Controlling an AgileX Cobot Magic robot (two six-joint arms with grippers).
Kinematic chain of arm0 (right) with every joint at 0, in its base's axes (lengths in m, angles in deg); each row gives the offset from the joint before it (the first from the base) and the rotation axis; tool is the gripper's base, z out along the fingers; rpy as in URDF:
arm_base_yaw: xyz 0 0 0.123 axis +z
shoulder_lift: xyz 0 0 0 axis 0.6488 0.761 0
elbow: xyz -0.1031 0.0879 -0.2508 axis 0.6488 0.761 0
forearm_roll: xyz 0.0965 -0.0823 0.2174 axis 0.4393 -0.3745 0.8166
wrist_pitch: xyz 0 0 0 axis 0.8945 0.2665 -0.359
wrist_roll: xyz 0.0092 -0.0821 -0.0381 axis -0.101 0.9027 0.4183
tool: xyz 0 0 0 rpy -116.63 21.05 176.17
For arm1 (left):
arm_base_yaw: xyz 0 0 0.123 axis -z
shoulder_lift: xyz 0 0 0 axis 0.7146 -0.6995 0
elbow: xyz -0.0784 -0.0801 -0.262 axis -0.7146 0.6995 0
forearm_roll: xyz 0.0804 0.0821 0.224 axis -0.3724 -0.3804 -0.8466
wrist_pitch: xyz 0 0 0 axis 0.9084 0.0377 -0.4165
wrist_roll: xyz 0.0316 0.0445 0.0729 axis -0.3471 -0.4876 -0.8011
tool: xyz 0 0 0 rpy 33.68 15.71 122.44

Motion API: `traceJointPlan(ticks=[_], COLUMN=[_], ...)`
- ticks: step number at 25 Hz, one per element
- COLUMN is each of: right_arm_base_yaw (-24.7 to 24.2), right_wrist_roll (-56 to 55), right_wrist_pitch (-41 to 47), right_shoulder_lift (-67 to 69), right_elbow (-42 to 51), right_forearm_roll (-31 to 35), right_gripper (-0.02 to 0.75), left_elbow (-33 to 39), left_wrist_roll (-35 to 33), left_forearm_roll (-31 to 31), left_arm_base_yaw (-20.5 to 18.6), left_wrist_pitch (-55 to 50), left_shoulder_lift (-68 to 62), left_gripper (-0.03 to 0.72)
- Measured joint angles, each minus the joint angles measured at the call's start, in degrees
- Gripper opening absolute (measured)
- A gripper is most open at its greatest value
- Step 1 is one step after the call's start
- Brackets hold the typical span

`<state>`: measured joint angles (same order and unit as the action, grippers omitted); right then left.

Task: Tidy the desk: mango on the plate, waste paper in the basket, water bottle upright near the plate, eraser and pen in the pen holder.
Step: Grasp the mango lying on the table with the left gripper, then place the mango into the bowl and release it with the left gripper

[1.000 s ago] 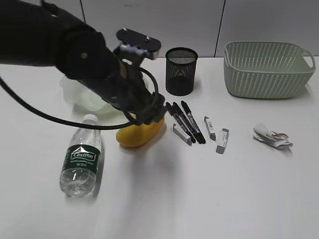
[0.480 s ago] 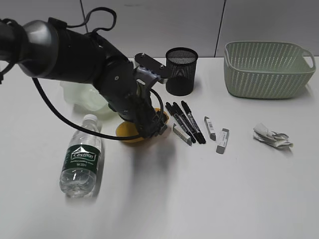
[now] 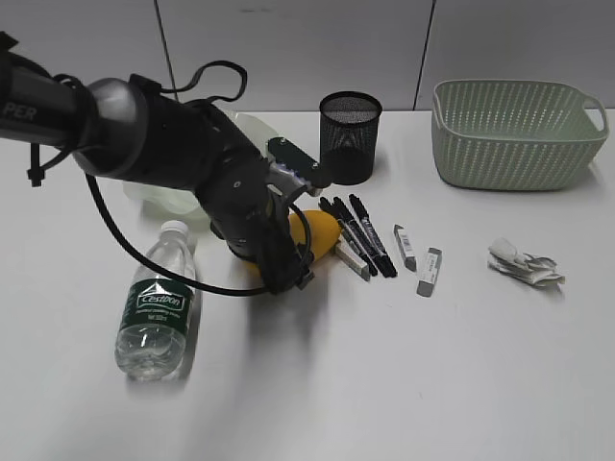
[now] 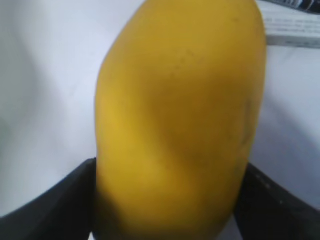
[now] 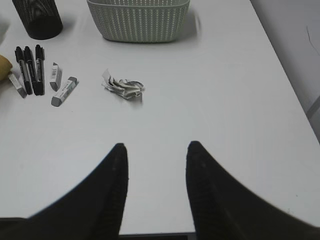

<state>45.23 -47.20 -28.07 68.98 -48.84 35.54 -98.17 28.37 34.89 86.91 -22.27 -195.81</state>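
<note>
The yellow mango [image 3: 322, 232] lies on the white desk [image 3: 384, 365] left of the pens, and it fills the left wrist view [image 4: 180, 110]. My left gripper [image 3: 291, 261] is down over it, with a black jaw pressed on each side of the fruit [image 4: 170, 200]. The ruffled green plate [image 3: 154, 187] is behind the arm, mostly hidden. The water bottle [image 3: 154, 312] lies on its side at the front left. Three black pens [image 3: 360, 235] and three erasers [image 3: 429, 271] lie beside the mango. The waste paper [image 3: 524, 264] lies at the right. My right gripper [image 5: 156, 147] is open and empty above bare desk.
The black mesh pen holder [image 3: 350, 136] stands at the back centre, and the green basket [image 3: 517, 130] at the back right. In the right wrist view the basket [image 5: 137, 20], waste paper [image 5: 123, 85] and pens [image 5: 30, 67] lie ahead. The desk's right edge [image 5: 280, 70] is close.
My left arm has come down over the mango and its jaws now flank it. The mango has shifted slightly right, toward the pens. Nothing else has moved.
</note>
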Motion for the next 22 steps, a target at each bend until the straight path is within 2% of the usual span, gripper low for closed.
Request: traceJointPlan(ticks=[2,7,10,13,16,18,22], right_arm_base_yaw=[0.00,0.00,0.00,0.00,0.00,0.00,0.00], right_wrist_roll=[0.00,0.00,0.00,0.00,0.00,0.00,0.00], right_wrist_pitch=[0.00,0.00,0.00,0.00,0.00,0.00,0.00], right_shoulder_lift=[0.00,0.00,0.00,0.00,0.00,0.00,0.00], right_elbow=[0.00,0.00,0.00,0.00,0.00,0.00,0.00], right_forearm_roll=[0.00,0.00,0.00,0.00,0.00,0.00,0.00], right_gripper=[0.321,0.321,0.321,0.321,0.321,0.321,0.321], left_elbow=[0.00,0.27,0.37,-0.07,-0.08,-0.08,0.03], left_wrist_roll=[0.21,0.41,0.42,0.47,0.53,0.53,0.58], left_forearm_roll=[0.00,0.10,0.10,0.16,0.42,0.42,0.42], left_arm_base_yaw=[0.00,0.00,-1.50,-6.55,-14.09,-17.68,-19.47], left_wrist_pitch=[-0.15,-0.13,6.85,17.29,20.02,20.35,21.89], left_shoulder_lift=[0.18,5.80,11.97,14.71,12.97,10.01,4.95], left_gripper=[0.556,0.556,0.556,0.556,0.556,0.555,0.555])
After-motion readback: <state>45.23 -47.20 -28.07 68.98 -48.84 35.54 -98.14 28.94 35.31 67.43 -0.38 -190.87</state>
